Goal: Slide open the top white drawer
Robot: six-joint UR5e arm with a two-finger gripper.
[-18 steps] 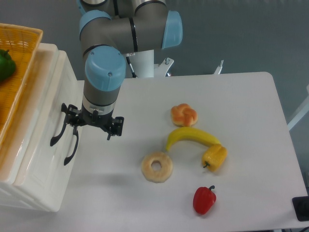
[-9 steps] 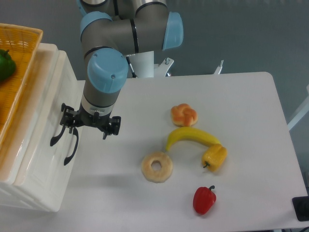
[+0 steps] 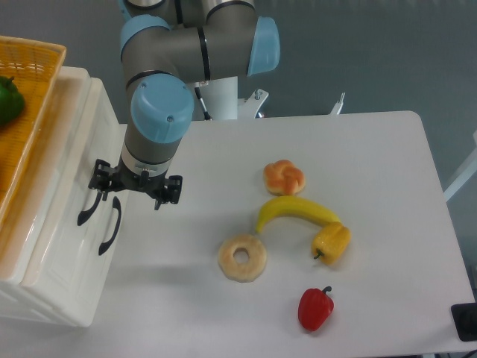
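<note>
Top white drawer (image 3: 56, 160) sits to the left of my pincer (image 3: 136, 192) as the camera shows it, the uppermost front of the cream cabinet (image 3: 45, 291), and it looks shut: its face lines up with the lower drawer (image 3: 71, 246) beneath it. Its curved black handle (image 3: 87, 210) is right at the pincer's left finger, touching or very nearly so, though from this angle I cannot tell whether the finger is hooked behind the bar or only beside it. Over the last second I have drifted the pincer up and to the left in the picture, away from the lower handle (image 3: 110, 226) and toward the upper one, which I read as lining up on the right drawer. The fingers stand spread apart, clasping nothing. The drawer itself has not shifted, so in my judgement the pull has not begun; what remains is to get a finger behind the handle and draw it out toward the table's (image 3: 373, 149) open side. Above and left of the pincer, on top of the cabinet, rests the orange wicker basket (image 3: 30, 82) with something green (image 3: 7, 99) in it. Well off to the pincer's right lie a ring-shaped pastry (image 3: 242, 258), a banana (image 3: 297, 212), a knotted bun (image 3: 284, 177), a yellow pepper (image 3: 332, 242) and a red pepper (image 3: 315, 308), all clear of the drawer's path as far as I can judge.
</note>
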